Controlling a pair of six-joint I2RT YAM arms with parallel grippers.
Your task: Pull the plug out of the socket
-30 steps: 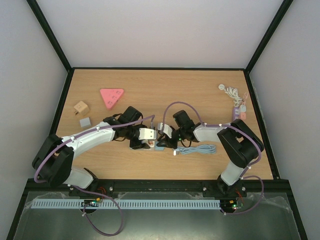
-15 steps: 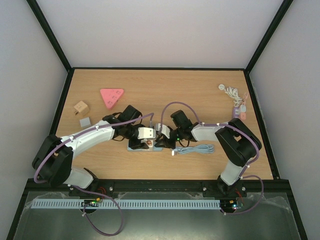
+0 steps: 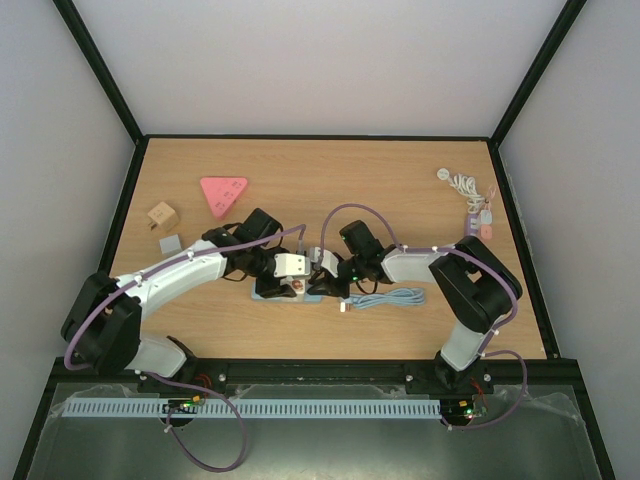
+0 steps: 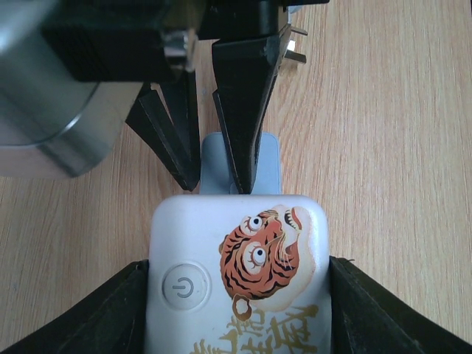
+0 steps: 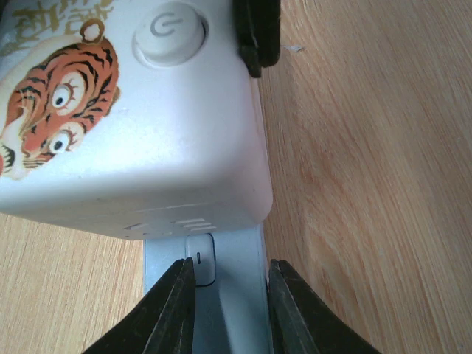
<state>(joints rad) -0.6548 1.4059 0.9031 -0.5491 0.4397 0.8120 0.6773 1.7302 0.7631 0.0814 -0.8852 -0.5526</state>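
Note:
A white cube plug (image 4: pixel 236 273) with a tiger picture and a power button sits between the fingers of my left gripper (image 4: pixel 237 310), which is shut on its sides. The plug is seated on a pale blue power strip, the socket. My right gripper (image 5: pixel 227 295) is shut on the socket (image 5: pixel 236 295), just beside the plug (image 5: pixel 133 125). In the top view the socket (image 3: pixel 272 293) and plug (image 3: pixel 318 293) lie at the table's middle, between the left gripper (image 3: pixel 285 287) and the right gripper (image 3: pixel 322 285). The blue cable (image 3: pixel 390 298) trails right.
A pink triangular block (image 3: pixel 223 192), a wooden cube (image 3: pixel 163 215) and a small grey block (image 3: pixel 170 243) lie at the left. A coiled white cable (image 3: pixel 460 182) and small pink items (image 3: pixel 480 220) lie at the right edge. The cable's pronged free end (image 4: pixel 295 46) lies near the right gripper.
Both grippers have shifted a little to the left with the socket and plug between them. The blue cable has been dragged left with them.

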